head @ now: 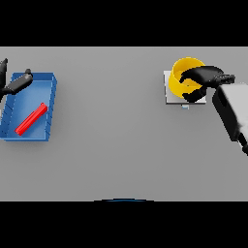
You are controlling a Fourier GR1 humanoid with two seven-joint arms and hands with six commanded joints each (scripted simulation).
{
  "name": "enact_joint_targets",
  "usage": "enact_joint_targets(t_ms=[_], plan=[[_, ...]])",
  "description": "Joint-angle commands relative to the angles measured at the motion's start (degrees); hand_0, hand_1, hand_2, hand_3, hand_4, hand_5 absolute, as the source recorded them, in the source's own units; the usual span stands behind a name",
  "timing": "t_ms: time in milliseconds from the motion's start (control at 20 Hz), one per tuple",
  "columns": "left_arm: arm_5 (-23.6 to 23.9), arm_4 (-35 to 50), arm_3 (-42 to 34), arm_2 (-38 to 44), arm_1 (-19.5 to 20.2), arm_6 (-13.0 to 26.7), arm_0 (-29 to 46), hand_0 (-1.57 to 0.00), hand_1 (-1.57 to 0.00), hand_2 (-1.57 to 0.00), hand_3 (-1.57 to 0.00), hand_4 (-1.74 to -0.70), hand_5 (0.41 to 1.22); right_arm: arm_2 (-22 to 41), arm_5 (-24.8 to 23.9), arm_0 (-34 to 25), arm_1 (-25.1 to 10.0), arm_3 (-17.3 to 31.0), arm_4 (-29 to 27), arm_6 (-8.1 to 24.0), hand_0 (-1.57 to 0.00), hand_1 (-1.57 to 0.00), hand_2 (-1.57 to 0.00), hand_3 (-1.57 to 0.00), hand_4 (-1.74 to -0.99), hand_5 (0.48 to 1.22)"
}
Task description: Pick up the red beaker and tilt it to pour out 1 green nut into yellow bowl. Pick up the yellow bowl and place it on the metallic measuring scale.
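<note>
Blue is the first thing you meet at nine o'clock: a blue tray (52, 104) resting on the grey bench (116, 145), with the red beaker (31, 118) lying on its side inside it, slanted from the tray's lower left toward its upper right. Your left hand (18, 83) sits at the tray's ten o'clock corner, above the beaker and apart from it; its dark fingers are straight and spread, holding nothing.

Moving right, the middle of the bench carries nothing you need to note.

At two o'clock you find the metallic measuring scale (168, 94), a pale square plate, with the yellow bowl (186, 65) sitting on top of it. The bowl covers most of the plate, so only the scale's left edge and lower strip show. Your right hand (203, 77) reaches in from three o'clock on its white and grey arm and covers the bowl's right side. Its fingers curl over the rim while the thumb comes up against the lower wall, so it is clamped on the bowl. You cannot tell whether a green nut lies in the bowl, since the hand hides part of the inside.
</note>
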Motion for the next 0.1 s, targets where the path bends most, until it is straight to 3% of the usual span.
enact_joint_targets(t_ms=[0,50], plan=[[0.0,0.1,-0.1,0.1,0.0,0.2,-0.1,0.00,0.00,0.00,0.00,-0.82,0.734,0.0,0.1,0.2,-0.1,-0.2,-0.1,0.0,-0.07,-0.06,-0.14,-0.37,-1.316,0.735],[0.1,-0.1,-0.2,-0.1,-0.1,0.0,-0.1,0.00,0.00,0.00,0.00,-0.82,0.734,0.1,0.2,-0.2,-0.1,0.2,0.1,0.0,-0.05,-0.05,-0.12,-0.35,-1.308,0.733]])
